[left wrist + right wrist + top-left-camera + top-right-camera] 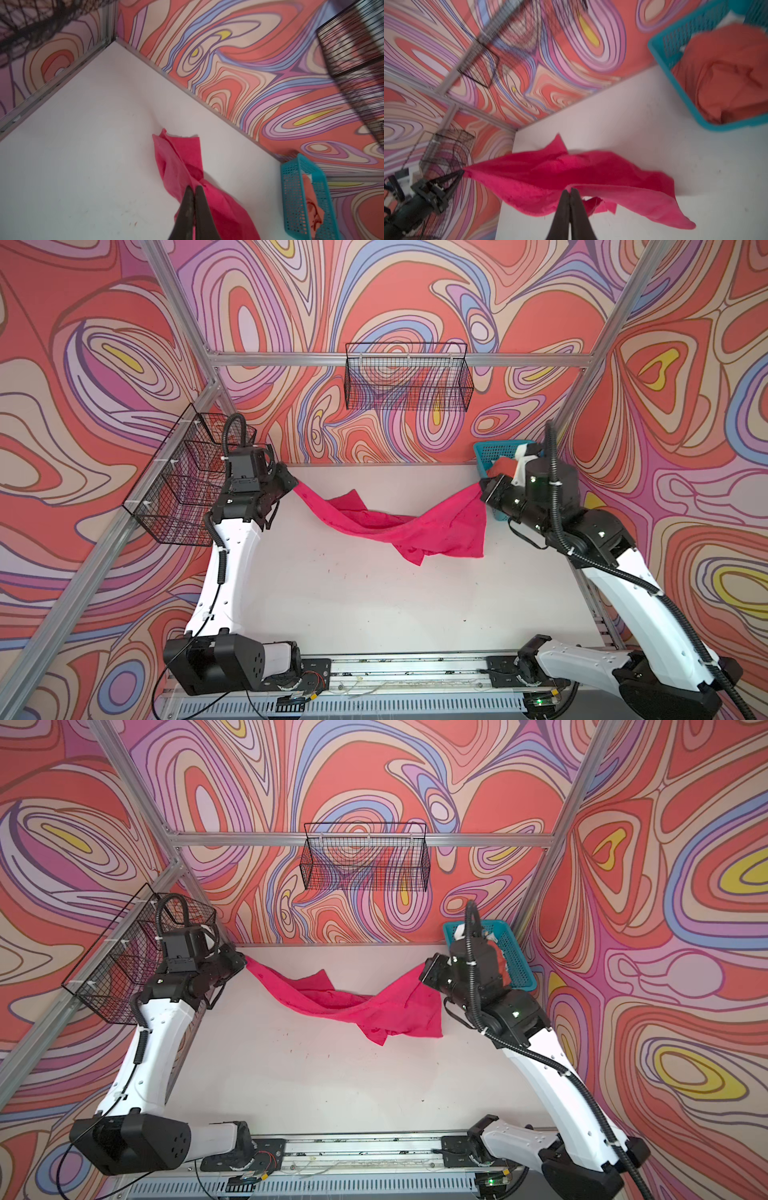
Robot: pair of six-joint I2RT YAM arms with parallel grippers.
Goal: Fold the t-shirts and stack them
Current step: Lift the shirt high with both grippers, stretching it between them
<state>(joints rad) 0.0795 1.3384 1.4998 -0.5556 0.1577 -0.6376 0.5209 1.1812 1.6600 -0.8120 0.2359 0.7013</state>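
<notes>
A magenta-pink t-shirt (399, 522) (357, 1002) hangs stretched between both grippers over the back of the white table, sagging in the middle, with a loose flap drooping toward the right. My left gripper (294, 485) (194, 188) is shut on its left end. My right gripper (482, 486) (569, 190) is shut on its right edge. The pink cloth (180, 164) (550, 172) shows in both wrist views. An orange-coral t-shirt (724, 79) (313, 205) lies crumpled in the teal basket (515, 961) (496, 448), behind my right arm.
The teal basket stands at the back right corner of the table (374, 605). A black wire basket (409, 377) hangs on the back wall. Another wire basket (178, 485) hangs on the left wall, right behind my left wrist. A rail (407, 668) runs along the front edge.
</notes>
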